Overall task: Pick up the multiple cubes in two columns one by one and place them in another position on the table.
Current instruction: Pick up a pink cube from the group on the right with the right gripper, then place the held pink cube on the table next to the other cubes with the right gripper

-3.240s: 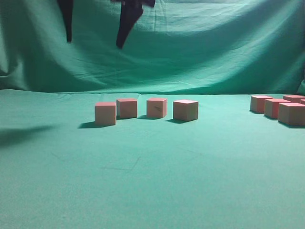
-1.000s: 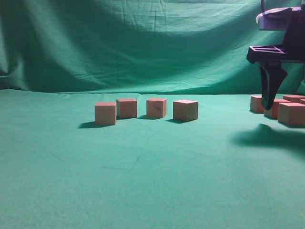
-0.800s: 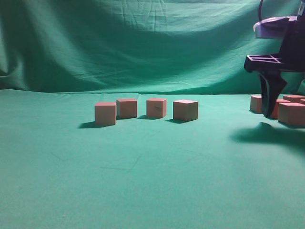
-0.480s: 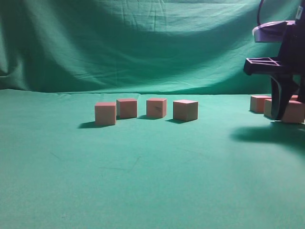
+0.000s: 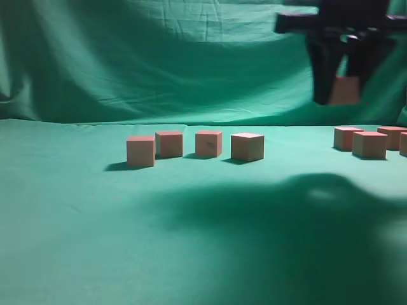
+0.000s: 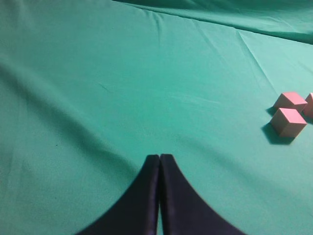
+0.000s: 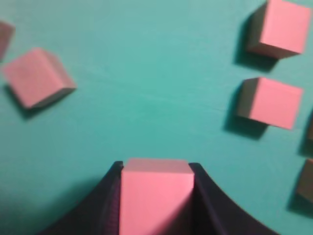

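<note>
My right gripper (image 5: 344,95) hangs high at the upper right, shut on a pinkish-red cube (image 5: 346,90). In the right wrist view that cube (image 7: 155,193) fills the gap between the black fingers (image 7: 110,196), well above the table (image 5: 191,222). Several cubes stand in a row at centre left, from the leftmost (image 5: 140,151) to the rightmost (image 5: 247,147). More cubes cluster at the far right (image 5: 369,144). My left gripper (image 6: 160,157) is shut and empty above bare cloth, with three cubes (image 6: 288,121) to its right.
A draped green backdrop (image 5: 191,57) rises behind the table. A broad shadow of the right arm (image 5: 305,210) lies over the cloth at the right. Below the held cube, loose cubes sit at the left (image 7: 38,77) and right (image 7: 270,102).
The right gripper came down onto the right cluster, shut on its nearest cube, and has lifted it up and leftward. The row of cubes at centre left has not moved.
</note>
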Available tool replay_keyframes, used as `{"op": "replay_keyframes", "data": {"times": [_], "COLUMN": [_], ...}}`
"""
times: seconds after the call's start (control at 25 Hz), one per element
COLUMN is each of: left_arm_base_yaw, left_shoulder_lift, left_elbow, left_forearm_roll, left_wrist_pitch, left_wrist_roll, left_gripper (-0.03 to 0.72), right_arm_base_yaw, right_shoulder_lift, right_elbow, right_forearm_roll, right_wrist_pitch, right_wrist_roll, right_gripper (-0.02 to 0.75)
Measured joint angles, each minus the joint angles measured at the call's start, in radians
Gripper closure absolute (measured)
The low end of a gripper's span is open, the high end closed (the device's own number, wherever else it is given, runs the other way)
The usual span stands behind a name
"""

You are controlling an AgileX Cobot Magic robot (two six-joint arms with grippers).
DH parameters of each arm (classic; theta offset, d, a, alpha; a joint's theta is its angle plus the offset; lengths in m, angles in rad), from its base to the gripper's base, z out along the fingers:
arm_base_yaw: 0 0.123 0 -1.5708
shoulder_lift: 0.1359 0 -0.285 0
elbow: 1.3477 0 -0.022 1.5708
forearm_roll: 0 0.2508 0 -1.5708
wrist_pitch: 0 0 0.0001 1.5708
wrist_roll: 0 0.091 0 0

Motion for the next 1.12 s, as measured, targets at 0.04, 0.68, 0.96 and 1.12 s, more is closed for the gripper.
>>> {"op": "replay_keyframes", "data": {"times": [0.04, 0.68, 0.96, 1.12], "left_arm_base_yaw": [0.000, 0.000, 0.000, 0.000], "left_shoulder_lift": [0.000, 0.000, 0.000, 0.000], "left_elbow": [0.000, 0.000, 0.000, 0.000], "left_forearm_roll": [0.000, 0.000, 0.000, 0.000], "left_wrist_pitch": [0.000, 0.000, 0.000, 0.000], "left_wrist_roll": [0.000, 0.000, 0.000, 0.000], "left_gripper": [0.688, 0.688, 0.688, 0.688], "right_arm_base_yaw": [0.036, 0.393, 0.393, 0.393], "right_shoulder_lift": [-0.009, 0.189, 0.314, 0.352], "right_elbow": [-0.002, -0.213, -0.344, -0.375], "right_forearm_roll": [0.002, 0.055, 0.057, 0.057], "right_wrist_pitch": [0.005, 0.012, 0.059, 0.061], "right_wrist_roll": [-0.002, -0.054, -0.094, -0.094], "right_gripper": [0.477, 0.477, 0.477, 0.477]}}
